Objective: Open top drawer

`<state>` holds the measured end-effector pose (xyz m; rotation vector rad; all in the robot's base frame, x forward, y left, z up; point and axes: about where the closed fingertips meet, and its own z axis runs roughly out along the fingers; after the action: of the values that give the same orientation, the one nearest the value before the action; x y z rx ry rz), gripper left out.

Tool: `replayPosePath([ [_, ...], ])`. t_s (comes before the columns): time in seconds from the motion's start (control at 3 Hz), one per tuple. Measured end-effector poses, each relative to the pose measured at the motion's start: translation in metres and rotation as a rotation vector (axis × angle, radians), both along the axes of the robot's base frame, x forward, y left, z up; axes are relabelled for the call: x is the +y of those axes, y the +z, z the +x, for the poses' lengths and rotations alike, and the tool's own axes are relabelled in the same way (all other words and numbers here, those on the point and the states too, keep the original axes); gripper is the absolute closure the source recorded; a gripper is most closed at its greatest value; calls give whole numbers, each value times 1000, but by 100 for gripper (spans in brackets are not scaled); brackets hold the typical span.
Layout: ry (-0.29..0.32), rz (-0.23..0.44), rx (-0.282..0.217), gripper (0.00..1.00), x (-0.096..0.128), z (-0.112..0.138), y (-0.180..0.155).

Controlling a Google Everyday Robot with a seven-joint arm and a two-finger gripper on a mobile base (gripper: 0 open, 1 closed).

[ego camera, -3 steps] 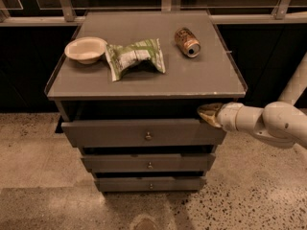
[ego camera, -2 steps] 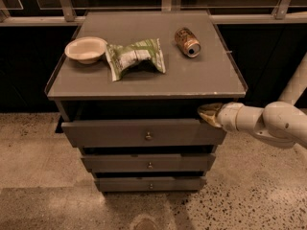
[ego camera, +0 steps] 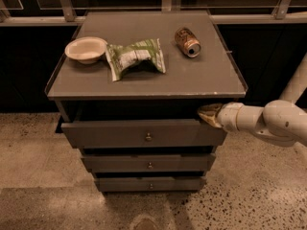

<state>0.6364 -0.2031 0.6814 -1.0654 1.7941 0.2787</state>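
Note:
The top drawer [ego camera: 144, 134] is the widest grey front of three, with a small round metal knob [ego camera: 148, 137] at its centre. It stands pulled out a little, with a dark gap between it and the cabinet top. My gripper [ego camera: 205, 114] comes in from the right on a white arm [ego camera: 268, 121]. Its tip sits at the drawer's upper right corner, at the top edge of the front, just under the cabinet top.
The grey cabinet top [ego camera: 201, 78] bears a white bowl [ego camera: 86, 49], a green and white chip bag [ego camera: 135, 58] and a can on its side [ego camera: 187, 41]. Two narrower drawers [ego camera: 148, 164] sit below. Speckled floor [ego camera: 240, 200] lies around. A railing runs behind.

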Motion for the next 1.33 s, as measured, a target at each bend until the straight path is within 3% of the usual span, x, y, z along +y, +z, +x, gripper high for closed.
replayPosePath([
  [1.33, 76, -27, 65, 100, 12, -18, -3],
])
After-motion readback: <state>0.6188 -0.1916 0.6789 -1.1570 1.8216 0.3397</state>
